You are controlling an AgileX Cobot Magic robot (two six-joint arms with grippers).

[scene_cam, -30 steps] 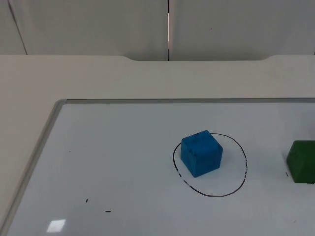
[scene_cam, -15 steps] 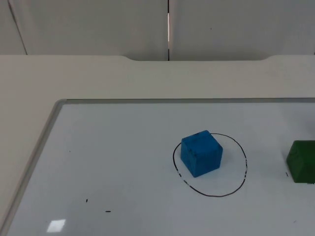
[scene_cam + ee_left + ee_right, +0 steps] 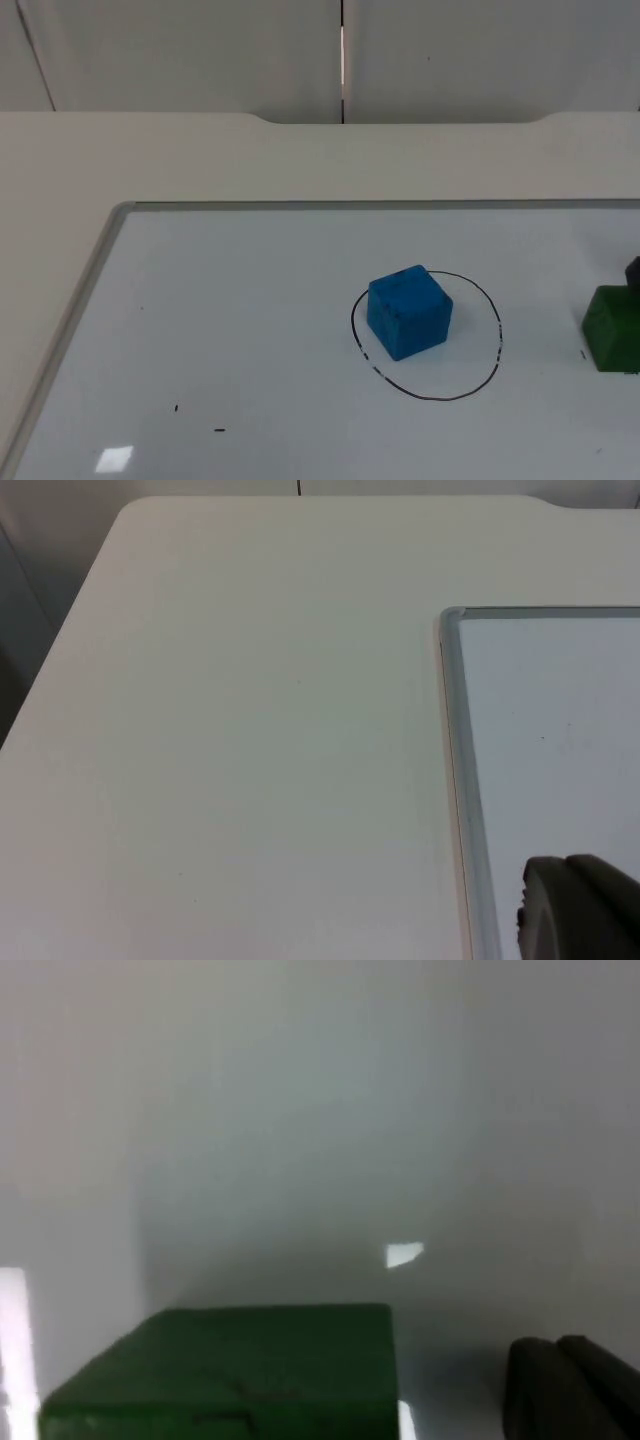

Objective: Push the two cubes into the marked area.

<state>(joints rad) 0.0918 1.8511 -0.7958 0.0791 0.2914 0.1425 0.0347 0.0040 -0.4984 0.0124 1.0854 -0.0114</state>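
The right claw (image 3: 565,1385) sits just beside the green cube (image 3: 240,1370); its grip I cannot tell. The blue cube (image 3: 408,311) rests inside the drawn ring (image 3: 470,384).

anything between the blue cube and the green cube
Only bare whiteboard and the right side of the drawn circle, seen in the top view, lie between the blue cube and green cube.

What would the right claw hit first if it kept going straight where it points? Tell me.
Probably the whiteboard, which lies close below the right claw, with the green cube slightly off to one side. Depth is unclear, but it should pass the cube and meet the whiteboard.
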